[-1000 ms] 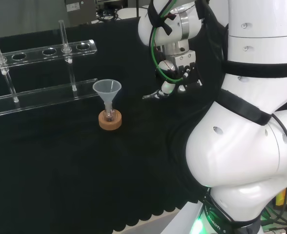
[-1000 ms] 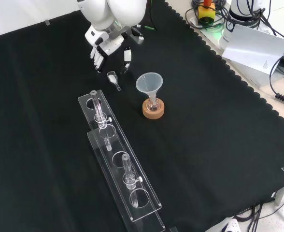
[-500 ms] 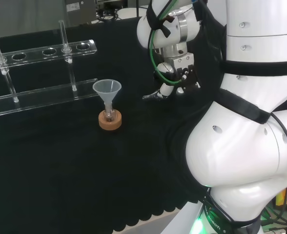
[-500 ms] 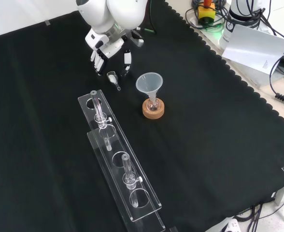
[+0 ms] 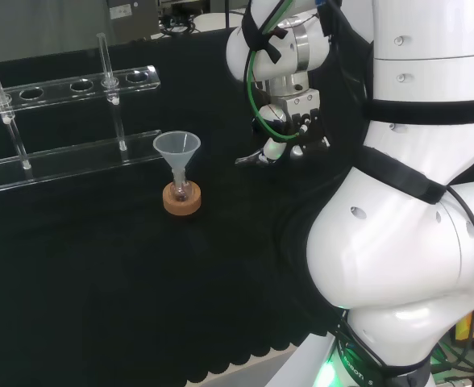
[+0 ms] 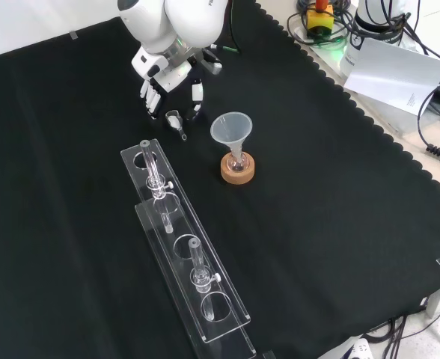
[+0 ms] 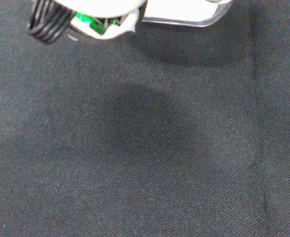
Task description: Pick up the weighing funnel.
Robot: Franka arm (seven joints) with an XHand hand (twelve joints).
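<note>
The weighing funnel [image 6: 175, 120] is a small clear scoop that lies on the black cloth, its short stem pointing toward the tube rack. In the head view the weighing funnel [image 5: 251, 159] shows as a pale sliver just left of the hand [image 5: 289, 133]. The hand [image 6: 167, 78] hangs right over it, fingers pointing down. Its fingers [image 6: 151, 97] stand on one side of the scoop and the thumb [image 6: 196, 93] on the other, close beside it and fairly straight. It is open and nothing is held. A blurred white part of the hand [image 7: 100, 10] edges the wrist view above bare cloth.
The big funnel [image 6: 233, 131] stands in a small flask on a cork ring [image 6: 237, 168], a short way from the hand. A clear tube rack [image 6: 182, 254] with a few glass tubes runs along the cloth. The rack [image 5: 68, 121] is at the far left in the head view.
The hand has edged slightly closer around the weighing funnel. The weighing funnel itself has not moved.
</note>
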